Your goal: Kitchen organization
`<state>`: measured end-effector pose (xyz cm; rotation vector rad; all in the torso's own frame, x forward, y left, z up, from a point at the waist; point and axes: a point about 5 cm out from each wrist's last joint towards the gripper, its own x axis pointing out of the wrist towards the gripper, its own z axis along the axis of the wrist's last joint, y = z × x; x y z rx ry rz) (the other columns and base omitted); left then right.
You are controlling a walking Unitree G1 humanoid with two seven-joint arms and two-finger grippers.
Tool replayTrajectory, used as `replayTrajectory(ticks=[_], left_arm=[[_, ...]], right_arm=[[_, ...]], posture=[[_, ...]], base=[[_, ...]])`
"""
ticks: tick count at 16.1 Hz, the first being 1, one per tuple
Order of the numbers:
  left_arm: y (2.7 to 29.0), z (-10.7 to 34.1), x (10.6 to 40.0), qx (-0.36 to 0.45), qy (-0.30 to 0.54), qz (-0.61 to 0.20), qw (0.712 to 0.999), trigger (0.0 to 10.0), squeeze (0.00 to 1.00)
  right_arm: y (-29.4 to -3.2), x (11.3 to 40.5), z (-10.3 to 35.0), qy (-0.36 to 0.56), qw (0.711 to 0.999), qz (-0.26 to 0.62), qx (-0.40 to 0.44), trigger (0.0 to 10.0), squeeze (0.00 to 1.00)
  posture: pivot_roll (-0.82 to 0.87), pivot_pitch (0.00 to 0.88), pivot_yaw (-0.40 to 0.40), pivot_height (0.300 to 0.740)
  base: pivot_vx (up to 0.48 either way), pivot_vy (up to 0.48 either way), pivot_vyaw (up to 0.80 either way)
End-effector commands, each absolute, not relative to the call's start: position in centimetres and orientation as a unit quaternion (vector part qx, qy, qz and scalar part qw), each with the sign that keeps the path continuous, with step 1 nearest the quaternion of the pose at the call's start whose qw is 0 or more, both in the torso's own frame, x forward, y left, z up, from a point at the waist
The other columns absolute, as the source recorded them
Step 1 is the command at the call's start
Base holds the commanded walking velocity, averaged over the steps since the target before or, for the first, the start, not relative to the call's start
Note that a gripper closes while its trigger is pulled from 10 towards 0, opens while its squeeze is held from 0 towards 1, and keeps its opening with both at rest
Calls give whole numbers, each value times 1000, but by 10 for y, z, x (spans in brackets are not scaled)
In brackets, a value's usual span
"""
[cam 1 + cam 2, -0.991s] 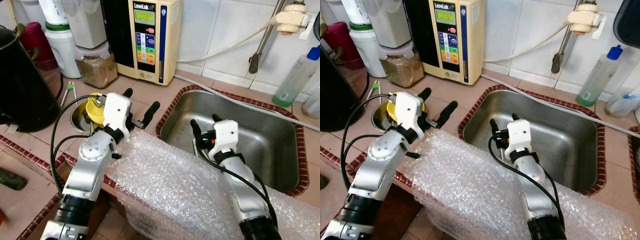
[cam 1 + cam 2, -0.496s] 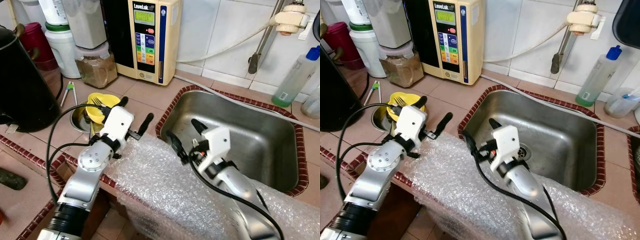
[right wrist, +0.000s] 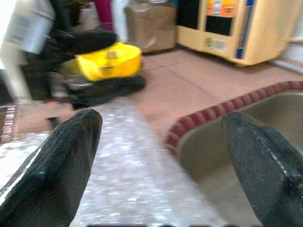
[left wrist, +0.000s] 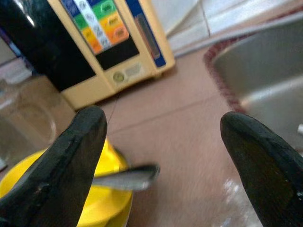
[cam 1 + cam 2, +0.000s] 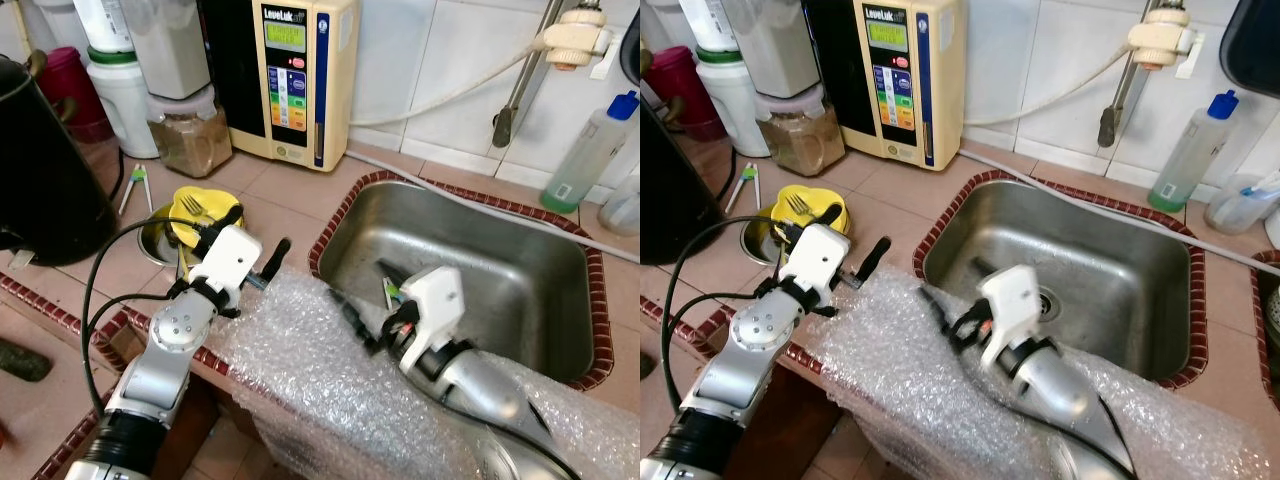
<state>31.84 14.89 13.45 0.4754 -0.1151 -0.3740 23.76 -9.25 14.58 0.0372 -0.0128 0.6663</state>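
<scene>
A sheet of bubble wrap [image 5: 330, 375] lies along the counter's front edge, in front of the steel sink [image 5: 520, 255]. My left gripper [image 5: 254, 233] is open and empty above the wrap's left end. It sits just right of a yellow bowl [image 5: 192, 207] that holds a fork [image 4: 128, 175] and rests in a steel bowl [image 5: 157, 238]. My right gripper [image 5: 367, 295] is open over the sink's left rim, pointing left across the wrap [image 3: 128, 179] toward the yellow bowl [image 3: 106, 64]. Its image is blurred.
A cream water ioniser [image 5: 290, 75], a jar of brown powder [image 5: 190, 135] and white containers stand at the back. A large black pot [image 5: 45, 170] is at the left. A soap bottle [image 5: 590, 150] stands right of the sink. A hose [image 5: 450, 90] crosses the tiled wall.
My right gripper has swung left, from inside the sink to its left rim above the bubble wrap. My left gripper has drawn back a little, uncovering more of the yellow bowl.
</scene>
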Motion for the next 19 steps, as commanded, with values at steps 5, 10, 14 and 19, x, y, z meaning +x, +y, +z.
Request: replayTrajectory(ticks=[5, 10, 14, 19], left_arm=[[161, 123, 323, 246, -30, -159, 956, 10000, 0], [163, 124, 328, 229, -35, -156, 960, 0, 0], [162, 123, 330, 234, -36, -166, 957, 0, 0], [159, 119, 329, 238, -39, -172, 955, 0, 0]], right_arm=[[-92, 233, 151, -5, 941, 337, 13, 10000, 0], [-86, 232, 150, -4, 939, 343, 7, 10000, 0], [-82, 229, 150, -2, 932, 363, 20, 10000, 0], [-80, 225, 150, -3, 928, 372, 28, 10000, 0]], posture=[[2, 48, 9, 740], [3, 48, 9, 740], [1, 47, 17, 740], [-1, 47, 21, 740]], base=[[0, 0, 0], [0, 0, 0], [0, 0, 0], [0, 0, 0]])
